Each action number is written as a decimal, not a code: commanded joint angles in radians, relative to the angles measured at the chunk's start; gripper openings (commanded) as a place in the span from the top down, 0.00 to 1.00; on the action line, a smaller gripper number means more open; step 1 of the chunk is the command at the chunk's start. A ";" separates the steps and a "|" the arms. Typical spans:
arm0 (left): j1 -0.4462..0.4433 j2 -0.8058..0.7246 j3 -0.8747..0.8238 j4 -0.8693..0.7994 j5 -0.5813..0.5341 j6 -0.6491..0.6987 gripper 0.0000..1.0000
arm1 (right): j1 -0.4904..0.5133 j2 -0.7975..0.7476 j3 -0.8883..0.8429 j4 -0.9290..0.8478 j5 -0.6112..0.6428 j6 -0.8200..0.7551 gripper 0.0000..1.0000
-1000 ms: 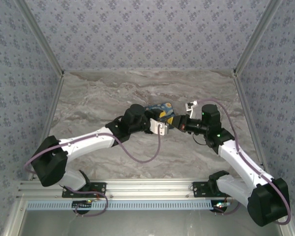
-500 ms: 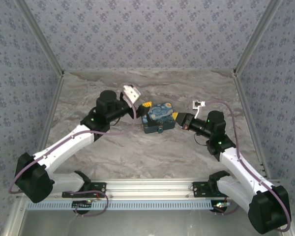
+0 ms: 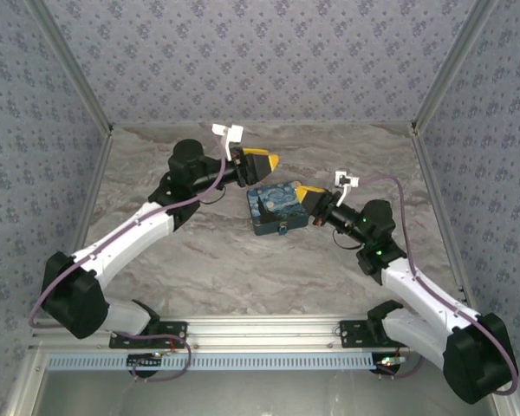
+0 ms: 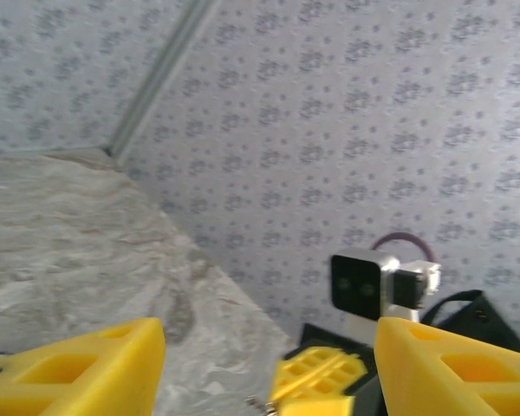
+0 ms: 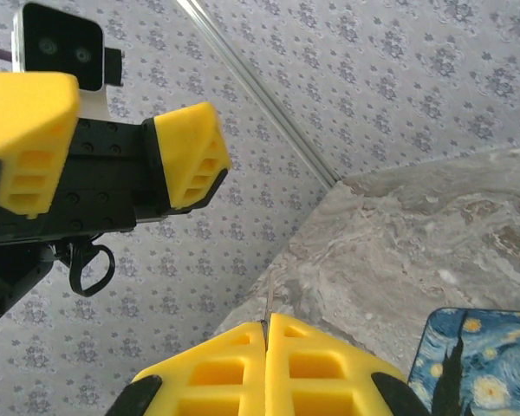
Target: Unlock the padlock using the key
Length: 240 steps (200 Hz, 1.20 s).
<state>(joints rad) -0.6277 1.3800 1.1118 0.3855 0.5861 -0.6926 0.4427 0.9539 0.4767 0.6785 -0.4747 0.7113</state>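
From the overhead camera I see the small box printed with a blue-and-yellow starry-night pattern (image 3: 276, 201) sitting on the grey marbled tabletop (image 3: 199, 260), about midway between my two arms. The tiny padlock with a blue-teal body (image 3: 282, 229) shows as a small speck at the middle of the box's near face; it is too small for me to make out its shackle. My left gripper (image 3: 265, 161) hangs in the air behind the box and to its left, apart from it. In its own wrist view (image 4: 269, 368) its yellow foam-like fingers (image 4: 78, 373) stand wide apart with nothing between them. The right wrist camera looks up at that left gripper (image 5: 113, 147) and confirms the broad gap. My right gripper (image 3: 305, 191) hangs in the air well above the box's far right corner; it does not touch the box. In its wrist view (image 5: 267, 347) its yellow fingers (image 5: 217, 373) are pressed together, with a thin silvery sliver of metal (image 5: 266, 308) standing out of the seam between them. I cannot tell whether that is the key. A corner of the box (image 5: 485, 364) shows low on the right of that view
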 commanded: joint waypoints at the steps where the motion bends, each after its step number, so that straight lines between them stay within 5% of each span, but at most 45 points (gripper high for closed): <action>1: -0.035 0.030 0.050 0.050 0.084 -0.064 0.37 | 0.024 0.018 0.047 0.094 0.029 -0.033 1.00; 124: -0.075 0.087 0.085 0.033 0.109 -0.046 0.43 | 0.073 0.040 0.093 0.140 0.068 -0.041 1.00; 210: -0.079 0.093 0.095 0.025 0.119 -0.034 0.79 | 0.074 0.054 0.109 0.141 0.066 -0.034 1.00; 240: -0.079 0.091 0.098 0.018 0.122 -0.028 0.84 | 0.075 0.055 0.110 0.144 0.076 -0.029 1.00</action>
<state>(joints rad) -0.7002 1.4746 1.1748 0.3920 0.6792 -0.7345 0.5095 1.0027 0.5514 0.7937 -0.4221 0.6899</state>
